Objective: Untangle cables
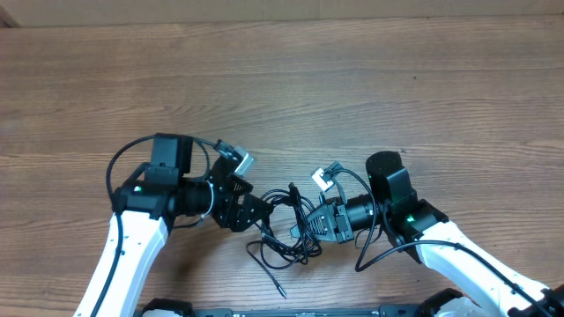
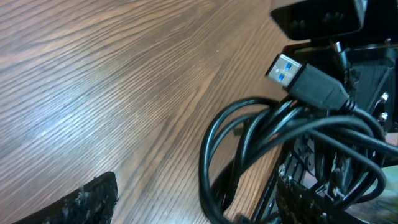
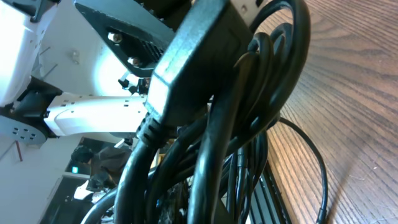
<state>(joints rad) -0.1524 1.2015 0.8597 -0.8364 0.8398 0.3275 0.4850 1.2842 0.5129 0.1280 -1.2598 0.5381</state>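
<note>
The cables [image 1: 280, 245] hung as one black knot above the wooden desk [image 1: 282, 79], in the gap between the two arms and close to the near edge. The left end effector [image 1: 249, 210] was at the left side of this knot and the right end effector [image 1: 304, 224] at its right side, so the tangle was stretched roughly along the line from one arm to the other. Some loose loops and one free end trailed from it toward the robot. In the left wrist view the fingers [image 2: 96, 199] of the left end effector stood far apart, with a loop of cord hanging in the air between them, and I saw nothing gripped there. The right end effector was pressed together. Its own camera showed a thick bunch of cords hanging directly in front of the lens and raised above the desk, so I judged that it was pinching the cables, although the fingertips themselves were hidden behind the bunch. A USB plug [image 2: 292, 70] with a blue insert stood above the loops and pointed away from the right arm, to the left and a little upward. For the coming move, I think the important relation was that the knot lay directly to the right of the spread left fingers, very near. The right arm already had the other side, so a pull along this left-to-right line could open the loops.
</note>
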